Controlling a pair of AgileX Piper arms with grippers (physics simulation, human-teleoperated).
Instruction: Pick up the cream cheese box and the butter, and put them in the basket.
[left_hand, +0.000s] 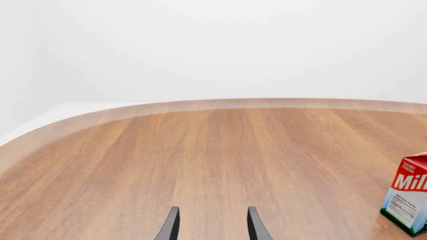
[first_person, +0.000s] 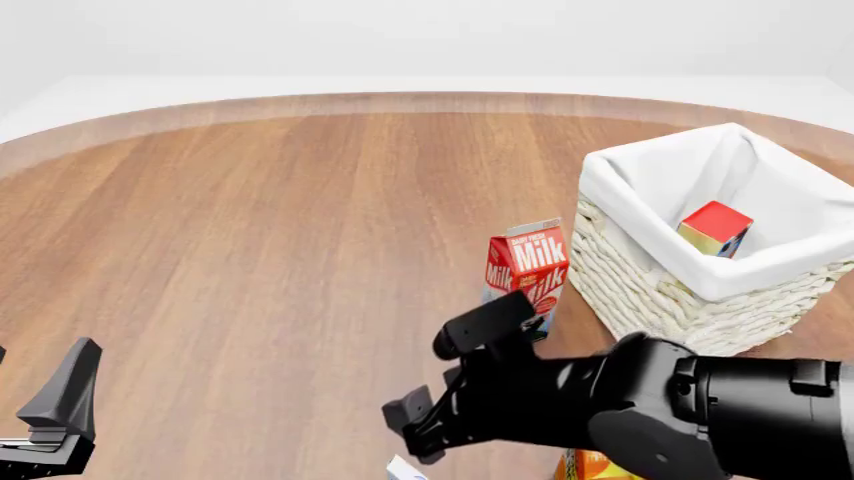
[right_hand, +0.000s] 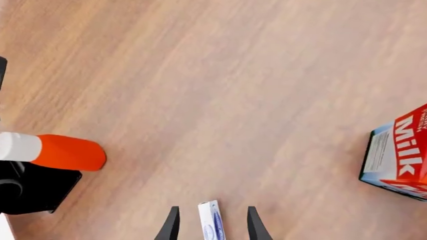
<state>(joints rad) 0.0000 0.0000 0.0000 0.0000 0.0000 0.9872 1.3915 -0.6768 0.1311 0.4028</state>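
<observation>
Left wrist view: the left claw (left_hand: 213, 226) has its two dark fingers (left_hand: 171, 225) parted with only bare table (left_hand: 200, 160) between them; it grips nothing and touches nothing visible. Ahead of it and off to one side stands the milk carton (left_hand: 407, 197), cut off by the frame edge.

Front view: the right claw (first_person: 447, 385) reaches in from the right on a bulky black arm. Its fingers look spread, one upper and one lower, though the tips are hard to tell from the black body. Just below it, at the frame's lower edge, a white corner of the cream cheese box (first_person: 404, 470) peeks out, mostly cut off. The milk carton stands just beyond the claw. Further right is the basket (first_person: 654, 290), with the butter (first_person: 714, 228) lying inside against the liner. An orange carton (first_person: 597, 467) is largely hidden under the arm. Of the left claw (first_person: 56, 415), only one finger shows clearly at the lower left.

Right wrist view: the right claw (right_hand: 213, 225) is parted, and the cream cheese box (right_hand: 211, 221) sits edge-on between the fingers, not visibly pinched. An orange-and-white bar (right_hand: 50, 150) over a black block (right_hand: 33, 187) lies to one side, partly cut off.
</observation>
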